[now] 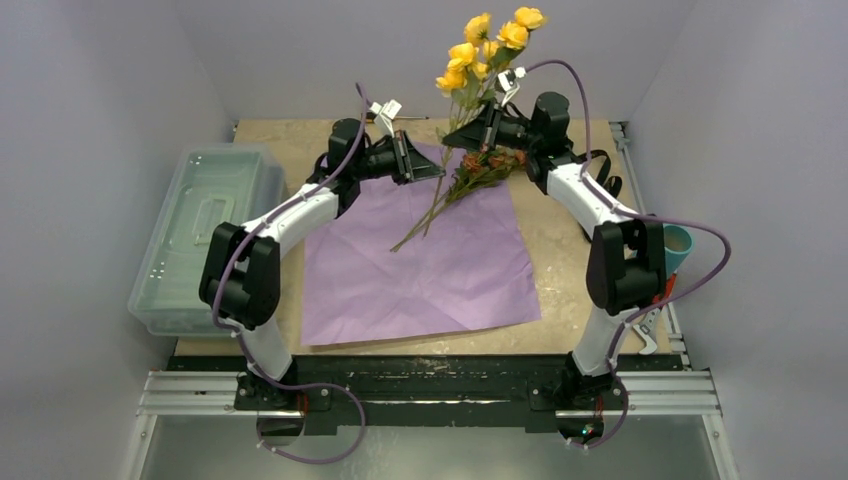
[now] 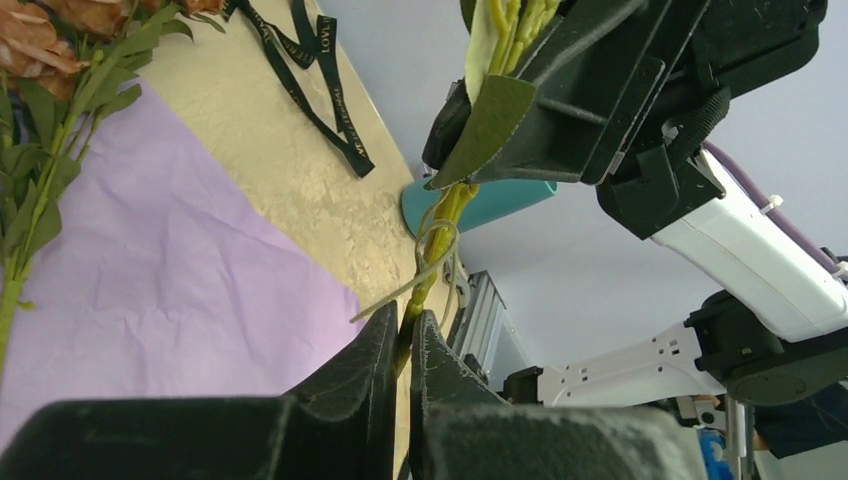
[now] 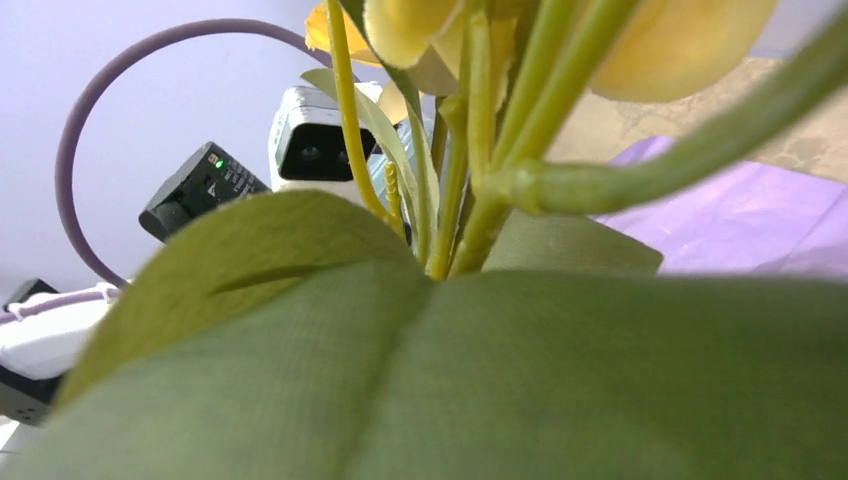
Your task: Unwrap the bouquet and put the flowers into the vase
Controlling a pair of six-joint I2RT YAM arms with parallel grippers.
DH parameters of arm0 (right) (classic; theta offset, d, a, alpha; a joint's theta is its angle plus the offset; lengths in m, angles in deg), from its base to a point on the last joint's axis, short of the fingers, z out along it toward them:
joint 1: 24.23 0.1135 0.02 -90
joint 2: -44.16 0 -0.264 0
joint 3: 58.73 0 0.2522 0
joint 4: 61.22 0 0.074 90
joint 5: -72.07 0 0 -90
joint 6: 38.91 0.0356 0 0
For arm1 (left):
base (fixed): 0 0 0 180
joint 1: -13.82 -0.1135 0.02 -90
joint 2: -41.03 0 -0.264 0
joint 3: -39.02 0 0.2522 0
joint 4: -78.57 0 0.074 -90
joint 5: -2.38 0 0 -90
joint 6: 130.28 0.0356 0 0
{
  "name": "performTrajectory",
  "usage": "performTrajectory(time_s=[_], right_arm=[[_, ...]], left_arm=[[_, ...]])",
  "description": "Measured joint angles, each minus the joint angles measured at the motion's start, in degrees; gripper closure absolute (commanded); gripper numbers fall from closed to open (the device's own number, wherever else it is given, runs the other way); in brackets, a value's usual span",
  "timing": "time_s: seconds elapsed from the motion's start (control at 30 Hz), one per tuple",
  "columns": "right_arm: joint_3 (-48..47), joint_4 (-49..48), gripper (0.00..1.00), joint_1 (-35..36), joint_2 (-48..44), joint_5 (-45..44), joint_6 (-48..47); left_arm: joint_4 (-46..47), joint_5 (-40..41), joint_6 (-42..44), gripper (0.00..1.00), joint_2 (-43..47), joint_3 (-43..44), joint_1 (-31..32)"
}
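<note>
the bench (image 1: 556, 245) carries the paper (image 1: 420, 280) spread flat and open in the middle, so the unwrapping looks done to me, and the box (image 1: 200, 230) sits off at the left edge, out of the work. the flowers are in two lots. the roses (image 1: 485, 160) lie on the far edge of the paper, parked there, i judge, so one bunch can go at a time. the yellow bunch (image 1: 490, 45) is held up in the air above them, blooms high and stems hanging down. the right fingers (image 2: 590, 90) are clamped on those stems just under the leaves, carrying the weight. the left fingers (image 2: 360, 370) are closed on the stems a short way below the right ones, which i read as steadying the loose end for aiming. my right wrist view is mostly leaf, so i steer by the other two. the vase (image 1: 680, 248) stands at the right edge of the bench, behind the right elbow and well apart from the bunch; it looks upright. the ribbon (image 2: 325, 50) lies loose on the bare bench beyond the paper.
</note>
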Motion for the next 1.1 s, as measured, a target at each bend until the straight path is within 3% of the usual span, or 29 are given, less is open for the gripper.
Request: performTrajectory(time_s=[0.43,0.57,0.63,0.8,0.97,1.1], right_arm=[[0.2,14.1,1.0,1.7,-4.8,-2.5,-21.5],[0.2,18.0,1.0,1.9,-7.2,-4.0,-25.7],[0.1,18.8,1.0,1.9,-9.6,-4.0,-27.7],[-0.4,21.5,1.0,1.2,-18.0,-5.6,-31.1],[-0.7,22.2,1.0,-3.5,-24.3,-6.2,-29.5],[-2.0,28.7,1.0,-9.0,-27.2,-10.4,-30.0]], left_arm=[[-0.3,-1.9,-3.6,1.0,-2.4,0.0,0.2],[2.7,-3.7,-4.4,0.5,-2.6,-0.7,0.4],[4.0,-4.1,-5.0,0.38,-2.9,-0.8,0.3],[4.9,-5.3,-2.6,0.26,-3.4,-0.7,-0.8],[2.7,-5.7,4.1,0.22,-2.0,-0.6,-1.2],[-0.7,-5.5,9.7,0.21,0.9,-0.6,-1.2]])
